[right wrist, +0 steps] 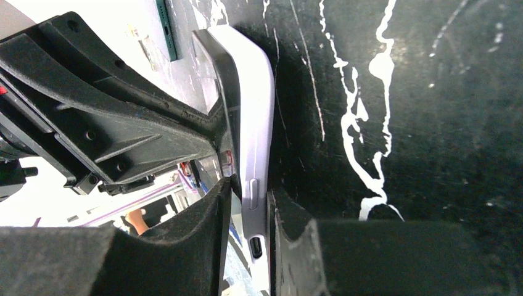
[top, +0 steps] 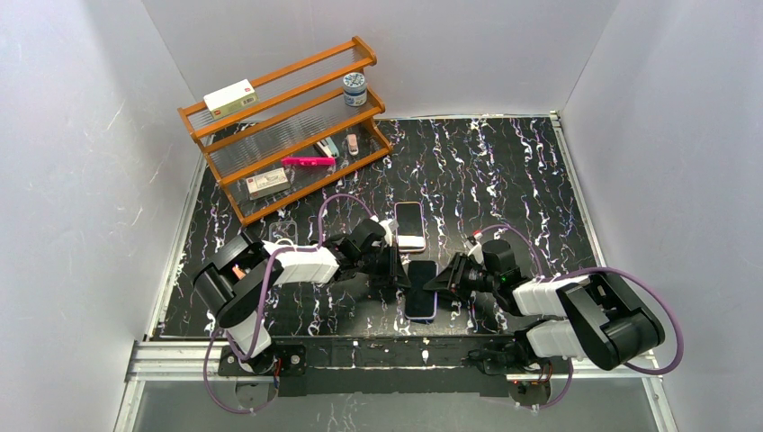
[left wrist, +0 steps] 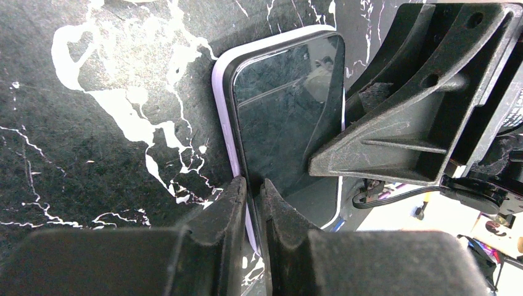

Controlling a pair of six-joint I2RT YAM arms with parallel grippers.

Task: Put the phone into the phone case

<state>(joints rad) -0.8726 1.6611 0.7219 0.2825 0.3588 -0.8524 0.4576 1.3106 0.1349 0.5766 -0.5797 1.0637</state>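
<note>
A phone (top: 421,292) with a dark screen lies flat between my two grippers, with a lavender phone case (left wrist: 223,105) around its edge. In the left wrist view the screen (left wrist: 284,111) sits inside the case rim. My left gripper (left wrist: 254,185) is shut on the case's left edge and shows in the top view (top: 401,273). My right gripper (right wrist: 250,191) is shut on the opposite edge of the case (right wrist: 253,92), by its side button, and shows in the top view (top: 441,283). One right finger (left wrist: 395,123) rests over the screen.
A second phone (top: 409,225) lies just behind the held one. A clear case (top: 282,232) lies left of it. A wooden rack (top: 288,126) at the back left holds boxes, a jar (top: 354,88) and a pink item (top: 308,161). White walls enclose the table.
</note>
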